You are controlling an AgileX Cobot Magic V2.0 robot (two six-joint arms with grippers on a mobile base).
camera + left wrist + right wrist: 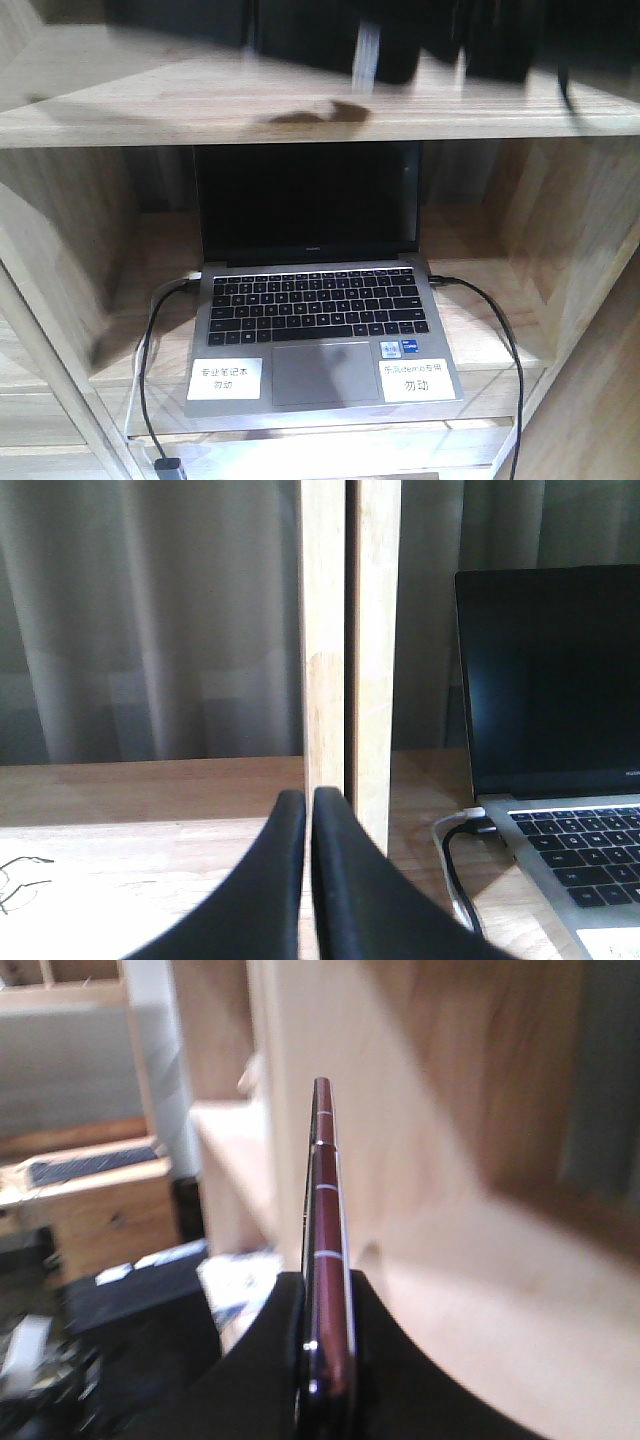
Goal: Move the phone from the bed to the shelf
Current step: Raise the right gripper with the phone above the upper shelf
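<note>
Wooden shelf (150, 105) boards are filling the views as the right claw (325, 1360) is clamping the phone (325, 1220) edge-on, lifted but not yet set down, while the left claw (308, 820) is hanging closed and empty.

both tools (308, 810) (325, 1290) have smooth, curved, matte black fingers.

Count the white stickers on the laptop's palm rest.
2. One white sticker sits left of the touchpad, the other white sticker right of it, on the laptop. None appears hidden.
</note>
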